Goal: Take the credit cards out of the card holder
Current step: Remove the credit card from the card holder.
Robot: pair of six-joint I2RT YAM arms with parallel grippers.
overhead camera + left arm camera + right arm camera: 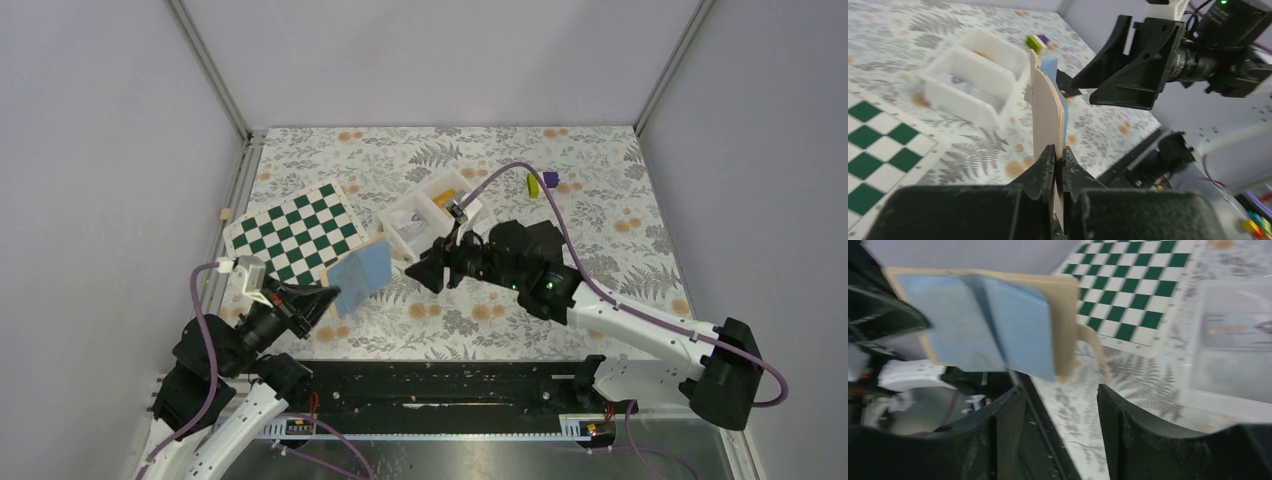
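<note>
Two arms meet above the table: the left gripper pinches the card holder upright, the right gripper faces it, fingers spread. The white tray behind holds a pale card.

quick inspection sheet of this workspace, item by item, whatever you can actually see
surface: floral-patterned table, no spills seen
job's things: card holder held up off the table, blue panels facing the right arm; no card seen sticking out; pale printed item in the tray, maybe a card, cannot tell
clutter: chequered board; white two-compartment tray; purple and green blocks towards the far side
grippers: left pincer shut on the holder's tan edge; right pincer open, empty, close to the holder
cables: purple cables loop along both arms, clear of the holder
surroundings: grey walls, metal frame posts
</note>
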